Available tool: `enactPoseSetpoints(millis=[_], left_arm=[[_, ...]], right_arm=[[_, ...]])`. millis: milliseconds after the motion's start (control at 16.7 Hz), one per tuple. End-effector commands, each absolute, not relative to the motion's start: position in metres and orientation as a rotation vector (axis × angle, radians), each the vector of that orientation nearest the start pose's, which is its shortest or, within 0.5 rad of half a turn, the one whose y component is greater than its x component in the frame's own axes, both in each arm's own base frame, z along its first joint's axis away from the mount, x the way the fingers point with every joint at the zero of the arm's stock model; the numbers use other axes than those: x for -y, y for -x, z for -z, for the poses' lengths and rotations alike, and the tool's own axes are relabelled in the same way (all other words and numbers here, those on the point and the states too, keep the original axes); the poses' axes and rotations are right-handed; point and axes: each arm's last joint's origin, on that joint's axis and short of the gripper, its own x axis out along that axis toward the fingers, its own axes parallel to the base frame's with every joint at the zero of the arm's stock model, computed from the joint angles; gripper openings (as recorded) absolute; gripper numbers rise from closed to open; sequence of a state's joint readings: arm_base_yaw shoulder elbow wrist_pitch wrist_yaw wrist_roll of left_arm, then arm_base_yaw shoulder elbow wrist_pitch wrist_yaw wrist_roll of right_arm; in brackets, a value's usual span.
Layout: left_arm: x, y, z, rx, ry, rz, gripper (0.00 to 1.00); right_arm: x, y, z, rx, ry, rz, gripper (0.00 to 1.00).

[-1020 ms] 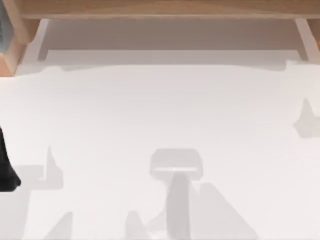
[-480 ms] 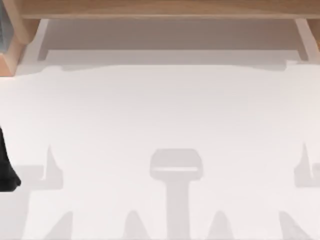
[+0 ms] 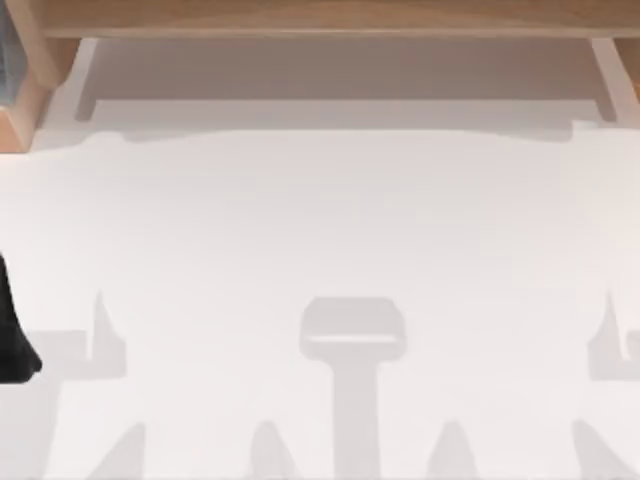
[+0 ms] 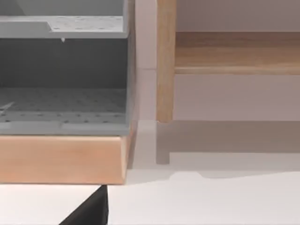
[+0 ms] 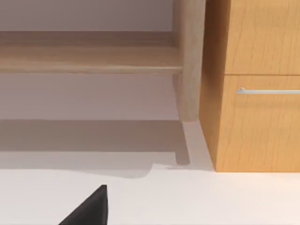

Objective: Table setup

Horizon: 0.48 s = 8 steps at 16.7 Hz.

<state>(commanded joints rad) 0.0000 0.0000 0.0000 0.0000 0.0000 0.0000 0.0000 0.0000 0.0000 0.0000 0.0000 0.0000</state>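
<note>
The white surface [image 3: 320, 230] filled most of the top view, plain and bare apart from soft grey shadows cast along its near edge. A wooden shelf rail [image 3: 320, 18] ran across the far side of the surface, carried on pale posts at the left and right.

A black part of the left arm [image 3: 14, 335] showed at the left edge of the top view, low over the surface. In the left wrist view a dark wedge, part of the left claw [image 4: 89, 211], sat at the lower edge, above the white surface [image 4: 211, 201]. Beyond it stood a wood-framed grey rack [image 4: 63, 93] with perforated grey trays, next to a wooden post [image 4: 165, 61]. Whether the left claw was spread or closed could not be told, nor whether it held anything.

In the right wrist view a similar dark wedge, part of the right claw [image 5: 89, 208], lay over the surface [image 5: 211, 197], facing a wooden drawer cabinet [image 5: 258, 84] with a metal handle [image 5: 268, 91]. Its opening could not be told either.
</note>
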Motion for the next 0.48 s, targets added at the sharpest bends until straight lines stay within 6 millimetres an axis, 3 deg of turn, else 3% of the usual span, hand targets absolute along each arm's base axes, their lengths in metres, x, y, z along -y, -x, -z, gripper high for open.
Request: enactPoseSetpoints(millis=[240,480], left_arm=[[0.004,-0.107,-0.188,0.005,0.003,0.013,1.0],[0.012,-0.119,-0.256,0.009,0.006,0.027,1.0]], right_arm=[[0.001,-0.106,-0.16,0.0,0.0,0.0,1.0],[0.001,-0.106,-0.16,0.0,0.0,0.0,1.0]])
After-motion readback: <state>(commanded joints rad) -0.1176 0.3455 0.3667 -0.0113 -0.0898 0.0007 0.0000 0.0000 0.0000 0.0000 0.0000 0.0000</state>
